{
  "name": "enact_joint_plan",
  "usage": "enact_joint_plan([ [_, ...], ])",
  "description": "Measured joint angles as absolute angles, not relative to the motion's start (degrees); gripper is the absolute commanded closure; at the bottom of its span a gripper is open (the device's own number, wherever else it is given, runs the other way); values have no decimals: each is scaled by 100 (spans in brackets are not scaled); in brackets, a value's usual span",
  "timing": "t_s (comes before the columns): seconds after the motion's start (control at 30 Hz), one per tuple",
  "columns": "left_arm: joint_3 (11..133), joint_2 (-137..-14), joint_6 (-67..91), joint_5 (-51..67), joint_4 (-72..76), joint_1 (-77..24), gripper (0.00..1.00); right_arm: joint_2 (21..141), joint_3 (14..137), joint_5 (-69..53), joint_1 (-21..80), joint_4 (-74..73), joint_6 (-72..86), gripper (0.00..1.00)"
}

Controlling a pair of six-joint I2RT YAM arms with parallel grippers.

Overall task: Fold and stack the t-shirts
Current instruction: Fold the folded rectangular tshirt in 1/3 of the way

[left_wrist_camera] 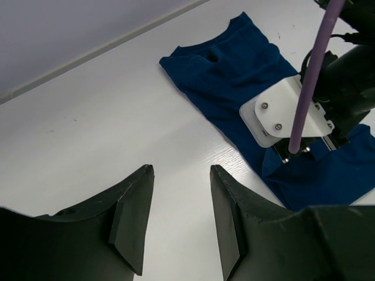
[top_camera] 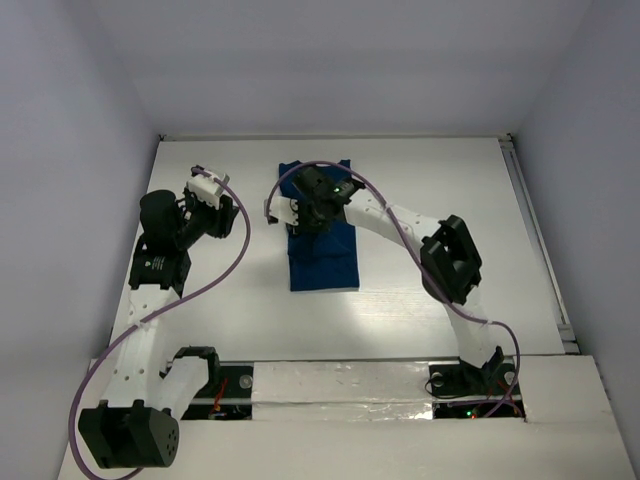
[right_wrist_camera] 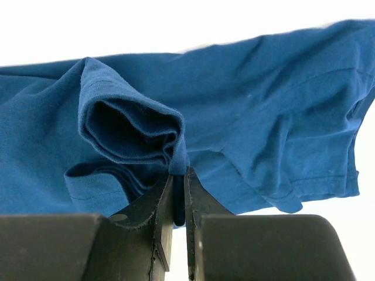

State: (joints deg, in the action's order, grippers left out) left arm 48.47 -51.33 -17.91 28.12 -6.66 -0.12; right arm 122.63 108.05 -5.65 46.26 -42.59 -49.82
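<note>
With the t-shirt (top_camera: 322,255) lying mid-worktop (top_camera: 430,170) as a narrow strip, my right end effector (right_wrist_camera: 179,175) grips a bunched fold of it, my left end effector (left_wrist_camera: 181,172) hangs released over the worktop's left part, and I judge the last fold and stacking not yet done.

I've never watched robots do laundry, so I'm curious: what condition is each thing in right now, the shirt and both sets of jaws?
T-shirt: partly folded into a narrow strip, lying on the table, one bunched fold pinched up.
Left arm: jaws open, holding nothing, over the table beside the shirt.
Right arm: jaws shut on a fold of the shirt.
</note>
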Motion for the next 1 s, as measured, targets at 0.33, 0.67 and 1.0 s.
enact_joint_plan([
  [0.33, 4847, -5207, -1782, 2869, -663, -12, 59, 12554, 10895, -399, 4532, -4246, -4993, 58],
  [0.67, 4847, -5231, -1745, 2895, -663, -12, 59, 12527, 10580, -233, 4491, -3566, -4812, 51],
  [1.0, 4847, -5216, -1745, 2899, -668, -12, 59, 11469, 9786, -287, 4416, -3559, -4405, 49],
])
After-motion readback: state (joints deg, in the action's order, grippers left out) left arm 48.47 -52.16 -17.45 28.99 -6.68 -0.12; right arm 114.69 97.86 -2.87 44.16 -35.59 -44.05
